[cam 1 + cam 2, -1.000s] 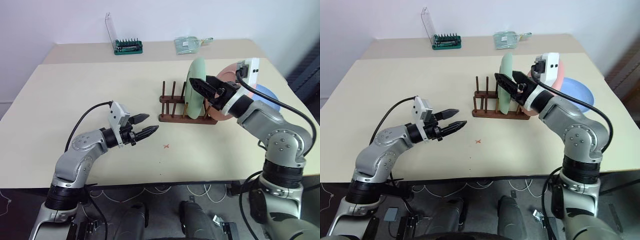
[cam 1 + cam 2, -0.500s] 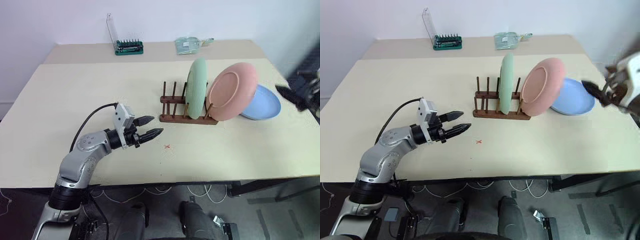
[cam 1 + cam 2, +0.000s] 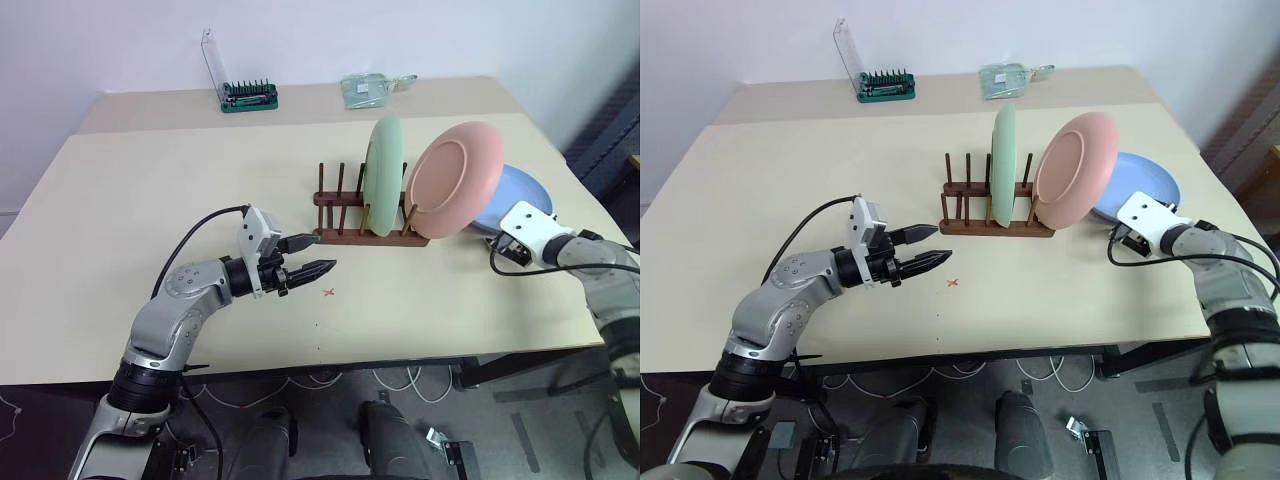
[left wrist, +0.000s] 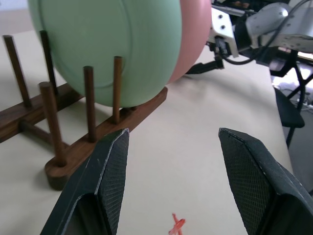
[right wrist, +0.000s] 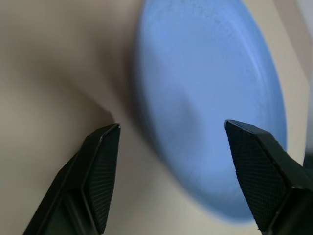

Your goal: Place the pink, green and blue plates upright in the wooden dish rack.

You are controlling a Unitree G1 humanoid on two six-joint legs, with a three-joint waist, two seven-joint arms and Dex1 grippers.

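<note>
Blue plate (image 5: 210, 98) flat on table beside rack (image 3: 370, 232), right gripper (image 5: 171, 176) spread before it
I judge it stiff, light, slick; I would pinch its raised rim. Left gripper (image 3: 312, 256) spread, empty

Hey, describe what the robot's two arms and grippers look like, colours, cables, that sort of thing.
Both arms are silver-grey metal with rounded joint housings and black wrist sections. Each carries a white boxy camera module at the wrist, fed by a looping black cable. The left gripper and right gripper each have two black, tapering fingers with finely cross-hatched inner pads.
</note>
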